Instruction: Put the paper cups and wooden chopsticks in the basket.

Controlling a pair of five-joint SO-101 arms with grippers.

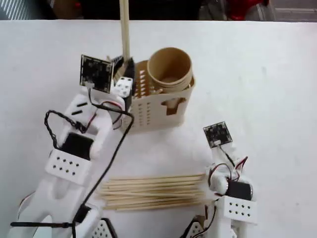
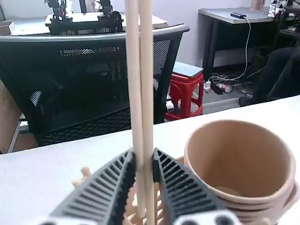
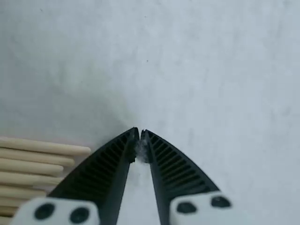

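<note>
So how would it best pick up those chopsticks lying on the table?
Probably from above, at the ends nearest the right gripper. The loose chopsticks lie flat, side by side, so jaws closing across an outer stick's thin width should catch it; those ends are staggered and exposed.

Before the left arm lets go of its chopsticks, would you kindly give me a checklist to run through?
1. Grip: left end effector shut on chopsticks: ok.
2. Pose: chopsticks upright over basket: ok.
3. Lower tips inside basket: cannot tell.
4. Room: cups sit in basket, beside the chopsticks, not under them: ok.
5. Other arm: right end effector shut, low over the table by the pile, away from basket: ok.
</note>
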